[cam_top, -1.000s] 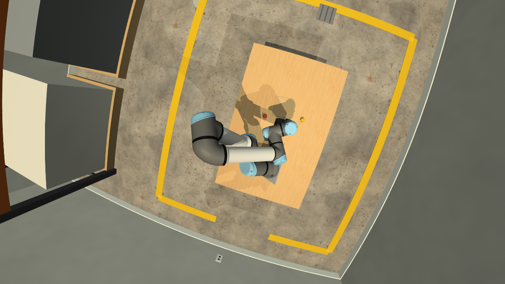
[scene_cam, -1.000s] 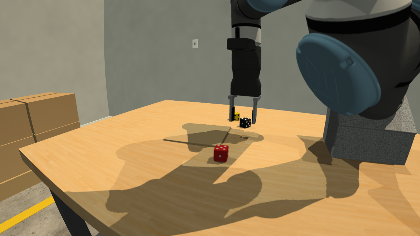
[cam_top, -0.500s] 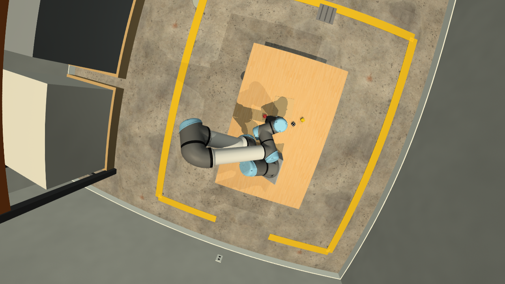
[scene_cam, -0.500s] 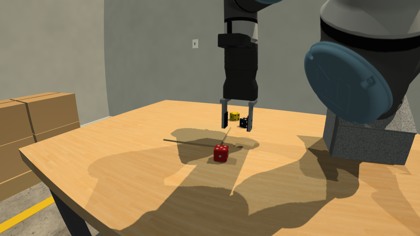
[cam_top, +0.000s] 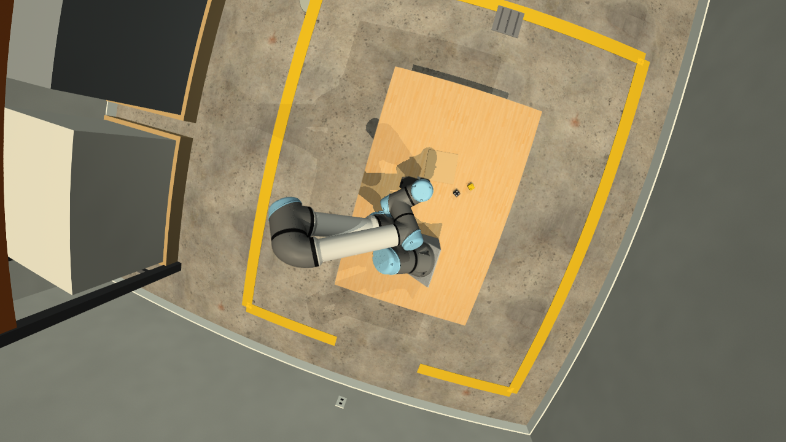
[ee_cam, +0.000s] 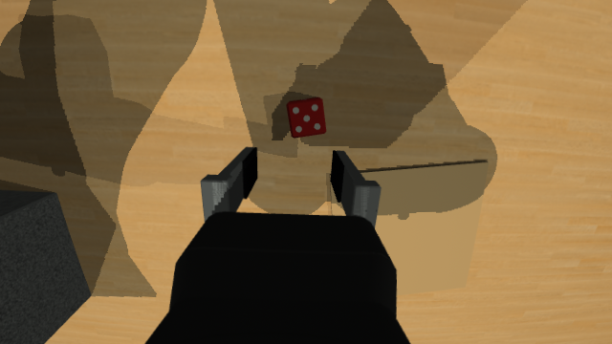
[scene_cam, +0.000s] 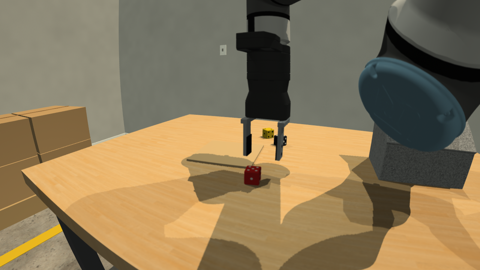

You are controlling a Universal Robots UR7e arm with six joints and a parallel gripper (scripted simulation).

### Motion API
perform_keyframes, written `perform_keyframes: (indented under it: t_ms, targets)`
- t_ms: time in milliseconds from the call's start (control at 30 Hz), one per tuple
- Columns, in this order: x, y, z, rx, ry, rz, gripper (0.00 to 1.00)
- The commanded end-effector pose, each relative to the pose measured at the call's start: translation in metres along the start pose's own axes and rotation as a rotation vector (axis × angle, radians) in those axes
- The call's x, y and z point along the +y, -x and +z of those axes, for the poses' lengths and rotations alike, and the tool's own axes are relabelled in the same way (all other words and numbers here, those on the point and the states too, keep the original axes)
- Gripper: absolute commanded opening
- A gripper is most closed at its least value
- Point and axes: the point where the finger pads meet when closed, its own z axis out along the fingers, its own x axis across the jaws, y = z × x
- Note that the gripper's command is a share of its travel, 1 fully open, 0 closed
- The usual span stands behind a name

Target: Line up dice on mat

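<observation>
My gripper is open and empty and hangs a little above the table, over the corner of the mat. The mat is a thin tan sheet lying flat; it also shows in the overhead view and the wrist view. A red die with five on top lies on the table just off that mat corner. In the wrist view the red die sits just ahead of my fingertips. A yellow die and a black die stand behind the gripper, off the mat, and also show in the overhead view: yellow, black. The arm hides the red die in the overhead view.
The grey pedestal of the robot's base stands at the right, with a large arm joint close to the camera. Cardboard boxes stand on the floor beside the table's left edge.
</observation>
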Motion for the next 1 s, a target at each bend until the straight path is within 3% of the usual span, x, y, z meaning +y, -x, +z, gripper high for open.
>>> perform_keyframes:
  t_ms: [0,433,967]
  targets:
    - [-0.02,0.0,0.0,0.0,-0.004,0.005,1.0]
    - [-0.037,0.0,0.0,0.0,-0.003,0.004,1.0]
    - [-0.038,0.001,0.0,0.0,-0.004,0.005,1.0]
